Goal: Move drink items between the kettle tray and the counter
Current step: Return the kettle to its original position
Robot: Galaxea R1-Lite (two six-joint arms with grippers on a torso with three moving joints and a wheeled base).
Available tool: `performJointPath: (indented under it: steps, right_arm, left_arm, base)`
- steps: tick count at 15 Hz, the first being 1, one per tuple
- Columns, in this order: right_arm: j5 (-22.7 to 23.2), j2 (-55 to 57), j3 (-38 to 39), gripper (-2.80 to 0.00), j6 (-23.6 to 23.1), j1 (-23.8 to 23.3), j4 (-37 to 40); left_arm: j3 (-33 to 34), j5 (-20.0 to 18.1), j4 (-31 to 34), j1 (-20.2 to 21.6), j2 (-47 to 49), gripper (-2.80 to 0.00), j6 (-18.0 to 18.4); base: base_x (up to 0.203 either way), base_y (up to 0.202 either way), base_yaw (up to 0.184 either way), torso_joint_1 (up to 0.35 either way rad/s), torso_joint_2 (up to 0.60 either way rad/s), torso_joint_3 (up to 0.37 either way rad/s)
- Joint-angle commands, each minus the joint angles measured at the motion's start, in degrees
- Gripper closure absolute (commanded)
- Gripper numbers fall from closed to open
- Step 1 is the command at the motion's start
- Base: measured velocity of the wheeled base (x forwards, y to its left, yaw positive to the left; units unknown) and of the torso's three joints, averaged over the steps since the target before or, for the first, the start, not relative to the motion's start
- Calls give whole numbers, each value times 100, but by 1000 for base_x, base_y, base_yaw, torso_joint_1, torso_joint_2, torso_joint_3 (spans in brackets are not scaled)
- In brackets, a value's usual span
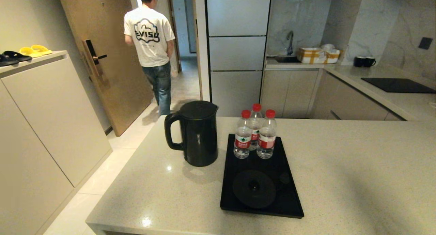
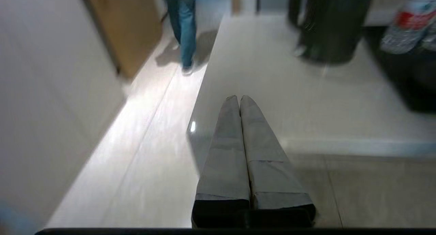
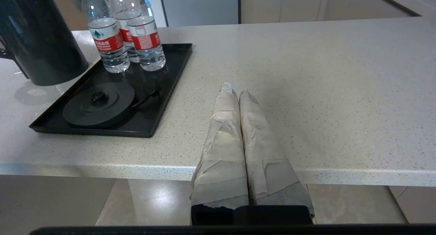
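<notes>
The tall black kettle (image 1: 196, 133) stands upright on the beige speckled counter (image 1: 340, 167), just left of the black tray (image 1: 282, 194), its handle pointing left. The tray's round base disc (image 1: 253, 188) is bare. Three red-capped water bottles (image 1: 254, 134) stand at the tray's far end. Neither gripper shows in the head view. My left gripper (image 2: 238, 98) is shut and empty over the counter's near left corner, well short of the kettle (image 2: 332, 24). My right gripper (image 3: 235, 91) is shut and empty above the counter's front edge, right of the tray (image 3: 170, 92).
A man (image 1: 151, 47) walks away through the doorway beyond the counter. A cream cabinet (image 1: 34, 102) with sandals stands at the left. At the right rear are a black cooktop panel (image 1: 396, 85), two dark mugs (image 1: 363, 61) and a sink with boxes (image 1: 318, 54).
</notes>
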Motion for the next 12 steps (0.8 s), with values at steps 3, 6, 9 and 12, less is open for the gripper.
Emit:
performJointPath:
  steps: [3,6,9,12]
  right_arm:
    - [-3,-2,0,0,-4,2,0]
    - [-3,-2,0,0,-4,2,0]
    - [-3,-2,0,0,-4,-5,0]
    - [-2,-2,0,0,-4,2,0]
  left_arm:
    - [317,-377,-134,-4,16,0,394]
    - [334,-257,-188,4,7,0,41]
    - [334,-257,-197,4,7,0,85]
    - [334,-248,-197,4,7,0,85]
  base:
    - [0,0,0,0,0,0]
    - [0,0,0,0,0,0]
    - [0,0,0,0,0,0]
    - [0,0,0,0,0,0]
